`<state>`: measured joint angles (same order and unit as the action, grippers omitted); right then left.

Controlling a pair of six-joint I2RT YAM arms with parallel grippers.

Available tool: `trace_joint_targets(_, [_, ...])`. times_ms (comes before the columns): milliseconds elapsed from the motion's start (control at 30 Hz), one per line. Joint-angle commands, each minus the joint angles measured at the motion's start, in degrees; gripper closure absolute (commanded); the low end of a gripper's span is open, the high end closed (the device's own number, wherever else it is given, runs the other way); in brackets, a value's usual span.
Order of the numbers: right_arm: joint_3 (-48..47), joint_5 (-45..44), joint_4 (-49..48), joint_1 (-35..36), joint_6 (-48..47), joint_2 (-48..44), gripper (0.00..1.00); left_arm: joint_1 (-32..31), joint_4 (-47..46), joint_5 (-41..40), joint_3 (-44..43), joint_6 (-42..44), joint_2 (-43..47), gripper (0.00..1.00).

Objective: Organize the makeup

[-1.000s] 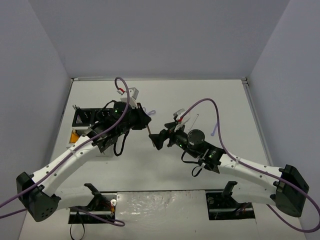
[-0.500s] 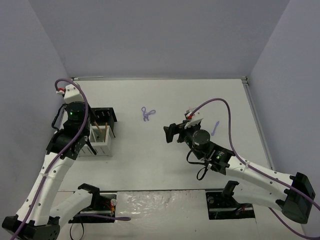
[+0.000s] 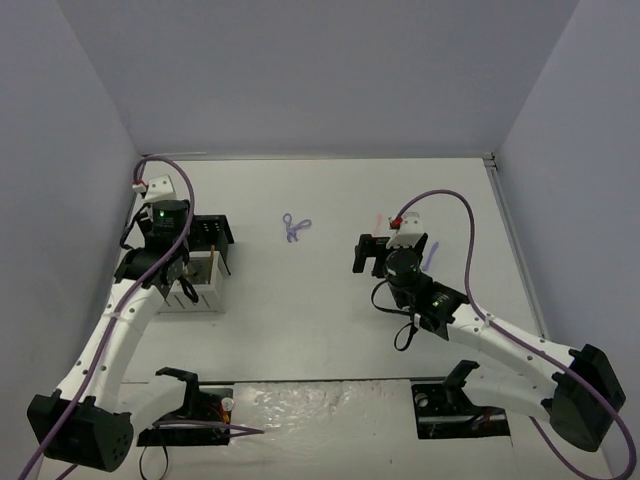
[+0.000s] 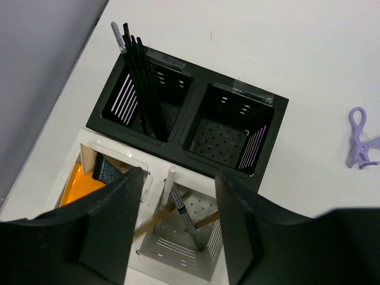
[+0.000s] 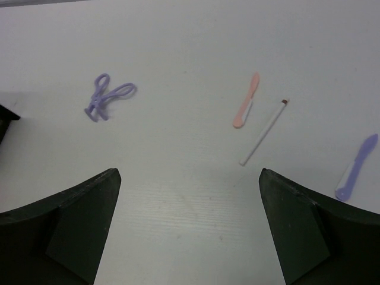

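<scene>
My left gripper (image 4: pixel 178 222) hangs open over the organizer box (image 4: pixel 279 107), its jaws either side of a white compartment. In that compartment a checkered black pencil (image 4: pixel 187 217) leans free between two tan sticks (image 4: pixel 155 217). Thin black pencils (image 4: pixel 142 89) stand in the far left black slot, and an orange tube (image 4: pixel 77 183) lies in the left white slot. My right gripper (image 5: pixel 190 225) is open above bare table. Ahead of it lie a purple scissor-like tool (image 5: pixel 107 95), a pink tool (image 5: pixel 246 107), a white pencil (image 5: pixel 264 132) and a lilac tool (image 5: pixel 356 166).
The organizer (image 3: pixel 215 232) stands at the table's left edge near the grey wall. Its right black compartment (image 4: pixel 231 127) holds nothing. The purple tool (image 3: pixel 294 227) lies mid-table between the arms. Purple cables loop over both arms.
The left arm swung from mid-table to the organizer and its jaws have now opened, leaving a tan stick in the white compartment. The right gripper drew back rightward toward the pink tool.
</scene>
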<state>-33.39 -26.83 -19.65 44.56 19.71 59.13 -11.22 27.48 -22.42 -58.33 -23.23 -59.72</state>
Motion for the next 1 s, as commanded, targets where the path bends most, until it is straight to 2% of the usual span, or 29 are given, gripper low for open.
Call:
trace_joint_targets(0, [-2.4,-4.4,1.6,-3.4,6.1,4.2,0.00,0.3,0.1,0.3,-2.7,-0.4,2.2,0.38])
trace_joint_targets(100, [-4.2,-5.7,2.6,-4.7,8.0,8.3,0.01,0.3,0.9,2.2,-3.1,0.1,4.3,0.21])
trace_joint_targets(233, [-6.9,-5.1,4.3,-8.3,10.5,14.5,0.03,0.3,1.7,5.8,-3.0,1.4,8.0,0.04])
trace_joint_targets(433, [-10.9,-2.7,4.8,-13.2,13.0,25.3,0.11,0.3,-0.5,9.4,0.6,2.1,12.2,0.03])
trace_joint_targets(700, [-17.7,-2.4,5.0,-15.6,14.2,37.6,0.26,1.6,-1.7,16.4,2.6,1.2,11.6,0.03])
trace_joint_targets(833, [-19.7,-2.4,5.2,-16.6,15.3,42.2,0.34,2.5,-2.2,18.3,3.0,0.8,11.7,0.03])
trace_joint_targets(967, [-19.7,-2.1,5.6,-18.0,16.4,44.3,0.47,2.9,-3.3,20.5,3.7,0.3,11.8,0.03])
